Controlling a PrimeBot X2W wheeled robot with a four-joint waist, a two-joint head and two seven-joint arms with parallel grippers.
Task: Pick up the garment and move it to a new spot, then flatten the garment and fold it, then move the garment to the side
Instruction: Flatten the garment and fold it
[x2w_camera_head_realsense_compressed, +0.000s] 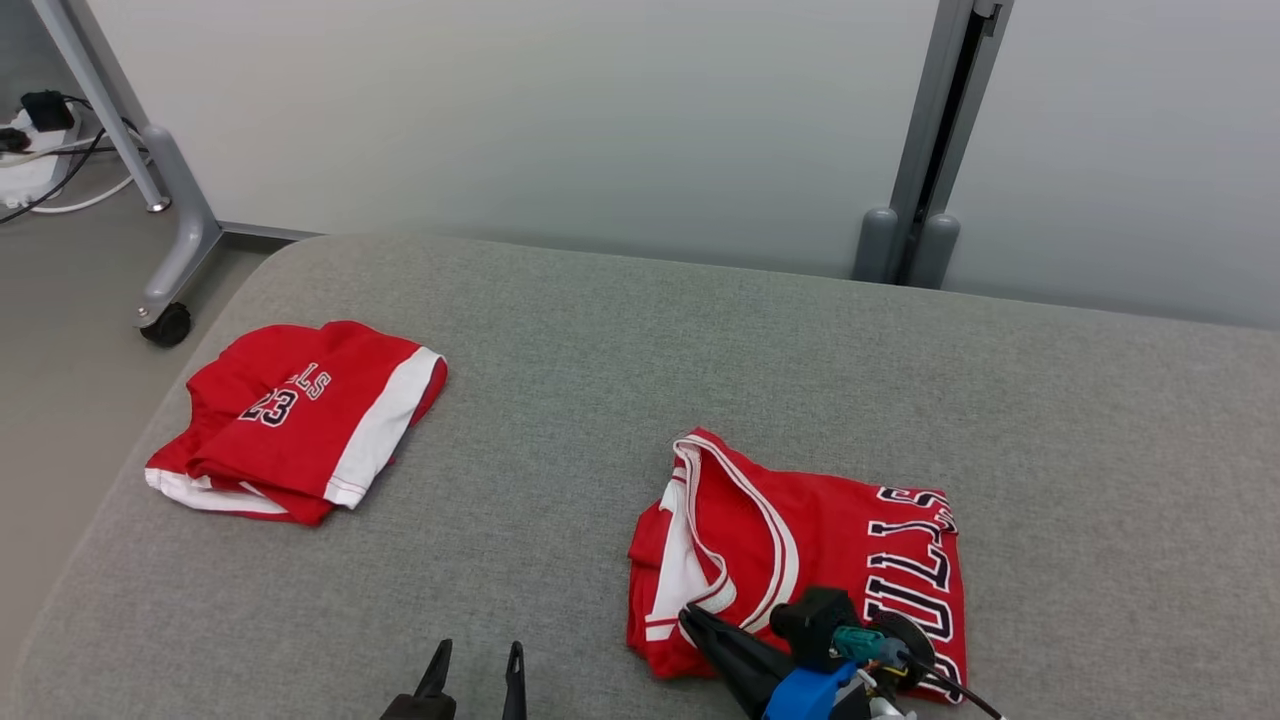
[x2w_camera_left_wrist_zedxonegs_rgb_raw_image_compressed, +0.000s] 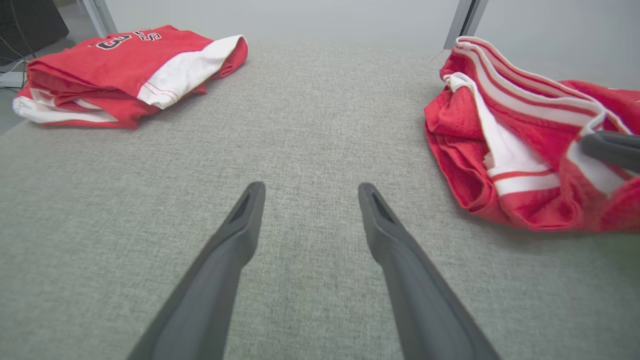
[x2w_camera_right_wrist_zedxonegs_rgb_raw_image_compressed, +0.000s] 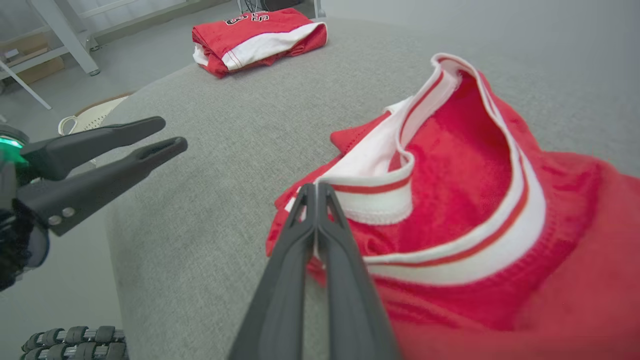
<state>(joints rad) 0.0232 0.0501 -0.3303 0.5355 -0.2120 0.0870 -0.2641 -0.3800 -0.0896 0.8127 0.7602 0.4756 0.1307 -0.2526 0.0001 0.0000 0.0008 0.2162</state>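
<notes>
Item: red jersey (x2w_camera_head_realsense_compressed: 800, 540), loosely folded on the grey cloth-covered table (x2w_camera_head_realsense_compressed: 620, 330), white-and-red striped trim turned up along its left side. Far left of the jersey, on the floor: a white power strip (x2w_camera_head_realsense_compressed: 25, 165) with dark cables, then a grey wheeled frame leg (x2w_camera_head_realsense_compressed: 180, 260). Left of the jersey, well apart and close to the table's rounded left edge: a folded red piece (x2w_camera_head_realsense_compressed: 290, 420) with a white band, marked "23" and the letters "LLS", the rest of the word folded under. Between it and the jersey: a wide run of bare cloth. Just left of the jersey, nearer the robot: left gripper (x2w_camera_head_realsense_compressed: 480, 650), fingers spread, over bare cloth. At the jersey's near-left trim: right gripper (x2w_camera_head_realsense_compressed: 688, 612), tips pressed together, apparently nipping the white band, though cloth between them is not plainly seen. Jersey's right side: "BULLS" in black, white-outlined letters, reading sideways. Beyond the jersey: open table up to a grey post (x2w_camera_head_realsense_compressed: 920, 200).
</notes>
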